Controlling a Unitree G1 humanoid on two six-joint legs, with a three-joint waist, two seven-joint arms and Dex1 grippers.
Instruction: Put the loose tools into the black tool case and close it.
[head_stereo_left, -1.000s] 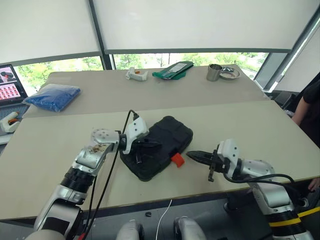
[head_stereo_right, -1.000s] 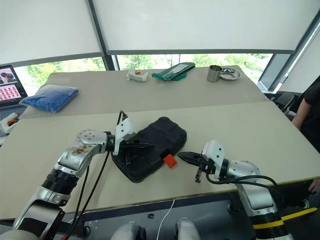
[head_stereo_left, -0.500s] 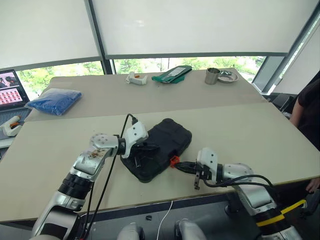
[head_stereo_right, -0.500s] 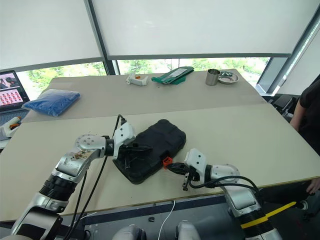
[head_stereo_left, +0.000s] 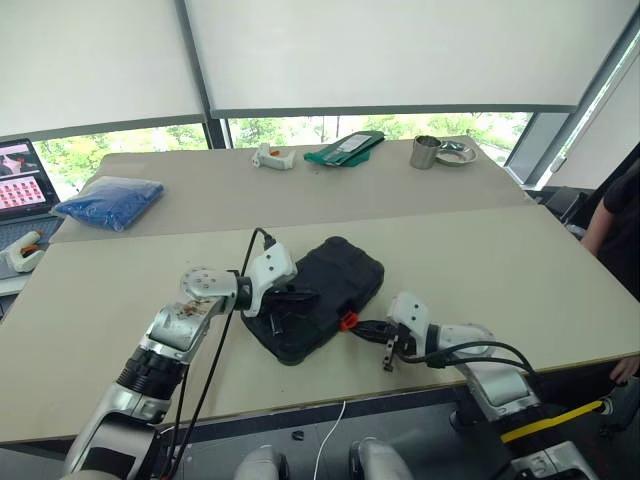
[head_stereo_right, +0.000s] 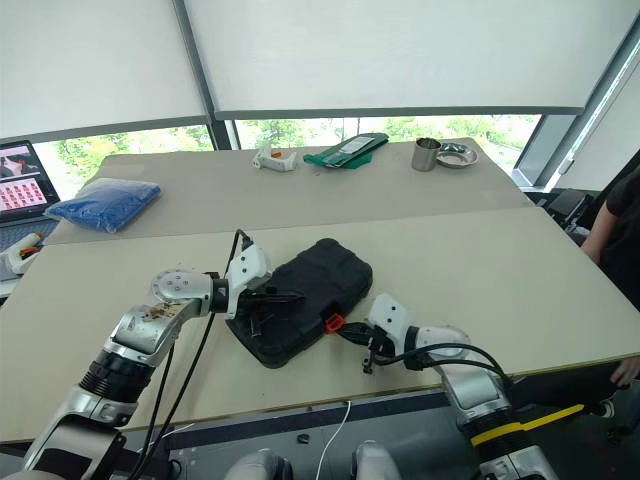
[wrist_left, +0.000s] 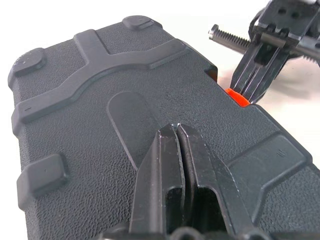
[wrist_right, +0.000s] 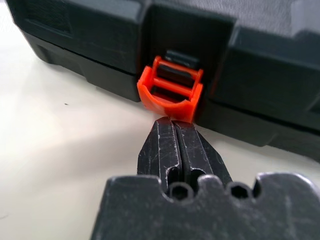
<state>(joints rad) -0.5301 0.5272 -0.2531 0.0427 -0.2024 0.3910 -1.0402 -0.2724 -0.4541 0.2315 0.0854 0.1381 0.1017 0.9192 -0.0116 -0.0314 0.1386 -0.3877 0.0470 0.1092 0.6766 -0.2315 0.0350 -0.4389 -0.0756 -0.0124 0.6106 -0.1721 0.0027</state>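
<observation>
Beige tables (head_stereo_left: 480, 250) beneath white-blinded windows (head_stereo_left: 400, 50)

case (head_stereo_left: 325, 295): lay shut on the near table (head_stereo_left: 520, 270), in the middle
latch (wrist_right: 171, 89): sat on the case's near edge
left gripper (wrist_left: 176, 131): rested on the lid
right gripper (wrist_right: 173, 121): stood just before the latch
cloth bundle (head_stereo_left: 108, 198): lay far back, left

A pale beige bench (head_stereo_left: 480, 260) carries the closed black tool case (head_stereo_left: 325, 293), lying near its front edge. On the farther section rest a blue cloth bundle (head_stereo_left: 107, 201) at the left, then a small white device (head_stereo_left: 272, 157), a green flat packet (head_stereo_left: 345, 145), a metal cup (head_stereo_left: 426, 152) and a shallow metal dish (head_stereo_left: 458, 151).
</observation>
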